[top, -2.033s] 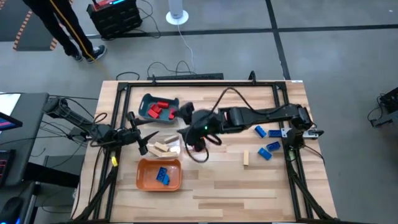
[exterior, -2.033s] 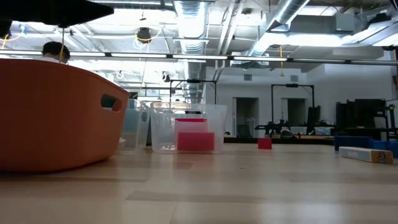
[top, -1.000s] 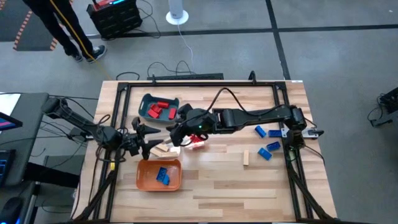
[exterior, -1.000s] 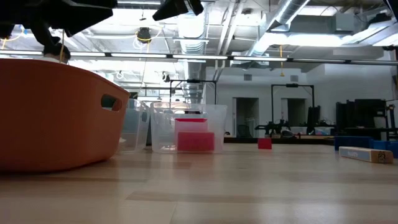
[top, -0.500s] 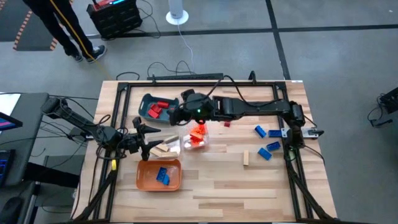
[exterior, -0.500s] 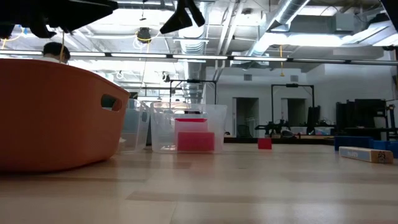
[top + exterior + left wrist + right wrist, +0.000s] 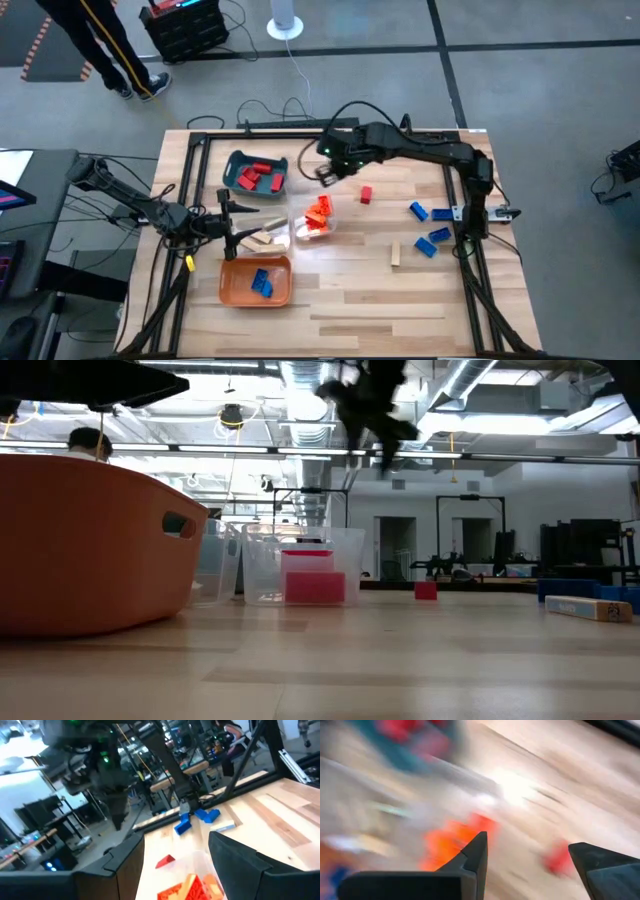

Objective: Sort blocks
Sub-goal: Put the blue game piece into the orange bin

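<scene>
My right gripper (image 7: pixel 328 172) hangs open over bare table between the teal tray (image 7: pixel 240 160) of red blocks and a lone red block (image 7: pixel 366 194); nothing is between its fingers (image 7: pixel 527 842). My left gripper (image 7: pixel 243 224) waits open and level at the left, pointing at a clear tray (image 7: pixel 328 228) of orange blocks (image 7: pixel 192 887). A second clear tray (image 7: pixel 285 240) holds tan blocks. The orange tray (image 7: pixel 228 285) holds blue blocks. Loose blue blocks (image 7: pixel 418 211) and a tan block (image 7: pixel 396 254) lie on the table at the right.
The trays cluster left of the table's middle. The near half of the table is mostly bare wood. Black frame rails run along the table's edges. Cables lie behind the far edge. A person's legs (image 7: pixel 110 50) show on the floor at the far left.
My right gripper has swung from over the clear tray of orange blocks toward the far edge and then to the right, tipping further downward. It now hangs between the teal tray and the lone red block.
</scene>
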Action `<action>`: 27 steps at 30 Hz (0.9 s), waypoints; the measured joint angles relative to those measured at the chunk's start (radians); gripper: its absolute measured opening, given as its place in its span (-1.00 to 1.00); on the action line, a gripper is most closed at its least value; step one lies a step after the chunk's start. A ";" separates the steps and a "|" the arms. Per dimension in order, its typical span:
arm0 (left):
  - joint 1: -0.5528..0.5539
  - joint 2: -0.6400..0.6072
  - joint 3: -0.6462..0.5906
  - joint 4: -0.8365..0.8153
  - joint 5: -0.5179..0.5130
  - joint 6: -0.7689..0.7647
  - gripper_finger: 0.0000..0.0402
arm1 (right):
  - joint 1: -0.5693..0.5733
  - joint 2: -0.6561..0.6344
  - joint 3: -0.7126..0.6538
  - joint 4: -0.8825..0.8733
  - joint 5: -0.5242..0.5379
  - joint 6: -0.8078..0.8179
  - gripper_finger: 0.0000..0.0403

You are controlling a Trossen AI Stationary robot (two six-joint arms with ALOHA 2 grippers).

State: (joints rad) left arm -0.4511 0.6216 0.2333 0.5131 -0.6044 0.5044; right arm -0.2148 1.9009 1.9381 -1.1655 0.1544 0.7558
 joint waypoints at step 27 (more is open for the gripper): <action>-0.001 -0.034 0.028 -0.254 0.125 -0.240 0.08 | -0.141 0.041 -0.633 -0.407 -0.087 -0.132 0.09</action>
State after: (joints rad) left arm -0.4519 0.5877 0.2615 0.2593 -0.4797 0.2649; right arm -0.3559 1.9415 1.3048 -1.5721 0.0669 0.6238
